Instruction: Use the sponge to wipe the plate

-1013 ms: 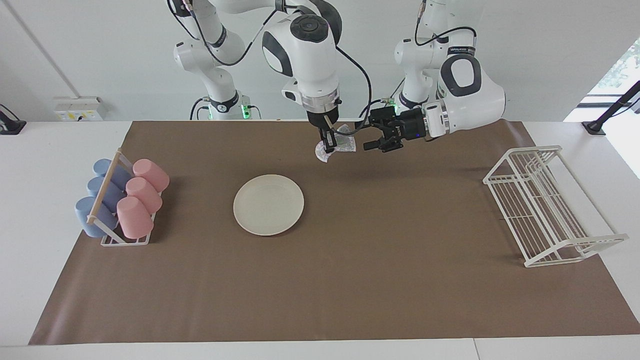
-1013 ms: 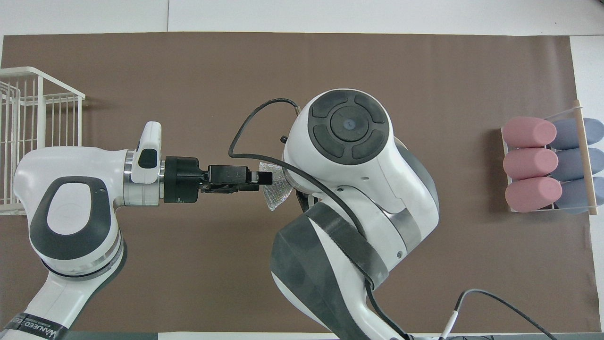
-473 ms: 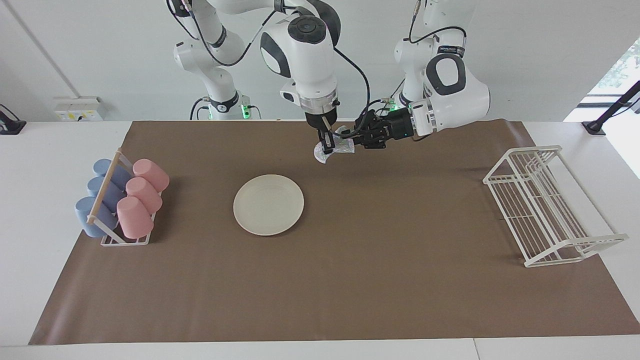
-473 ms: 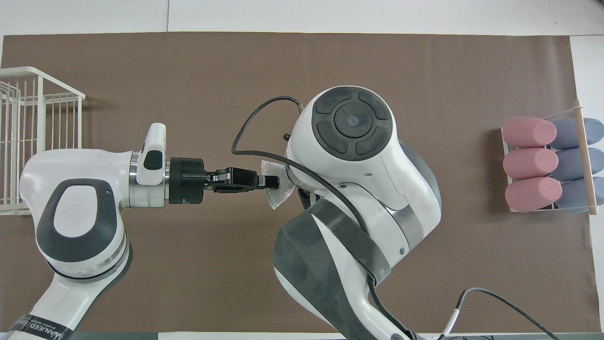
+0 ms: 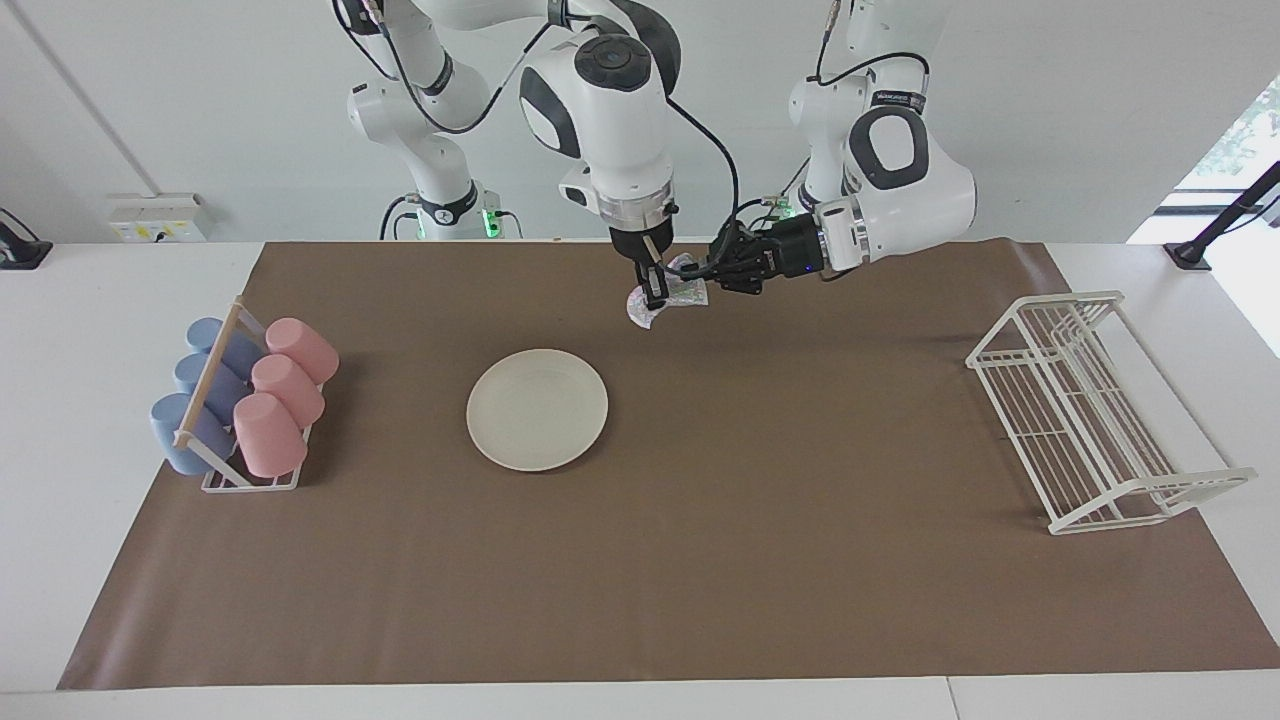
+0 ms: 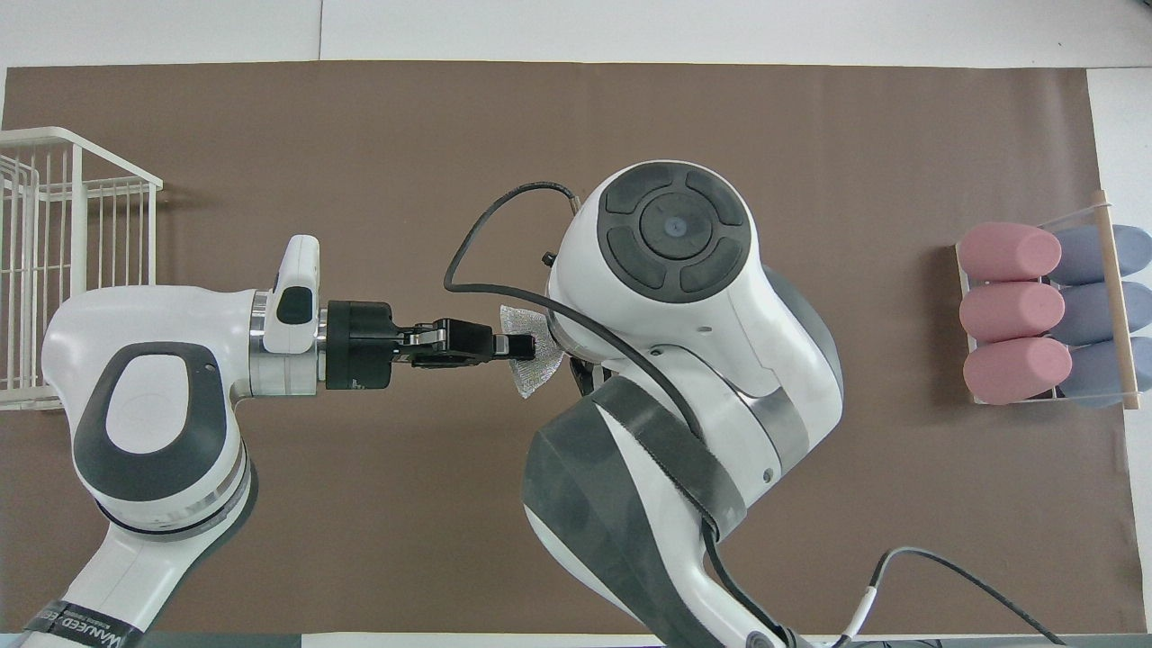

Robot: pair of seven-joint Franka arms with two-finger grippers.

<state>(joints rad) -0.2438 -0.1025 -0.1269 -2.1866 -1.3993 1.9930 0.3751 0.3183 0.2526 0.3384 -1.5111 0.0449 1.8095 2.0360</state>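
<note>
1. At the right arm's end of the worktop you have one cup holder with six cups lying in it: three pink cups and three blue cups. They are well apart from the action, so I judge them at little risk.
2. You have one plate, flat on the brown mat, farther from the robots than both tools. Nothing touches it and it looks unwiped. It lies loose, so a hard sideways wipe could push it along the mat.
3. You have one sponge, up in the air over the mat, not over the plate.
4. The right tool points down and is clamped on the sponge.
5. The left tool lies level and is pinched on the sponge's edge too.
6. With both of the two tools gripping one soft pad, watch for these:
   - If either arm pulls away before the other lets go, the mesh could stretch or tear.
   - The left tool's thin edge grip could slip, dropping the sponge onto the mat.
   - The fingers sit close together, so they could knock.
7. One white wire rack stands at the left arm's end, well clear.
</note>
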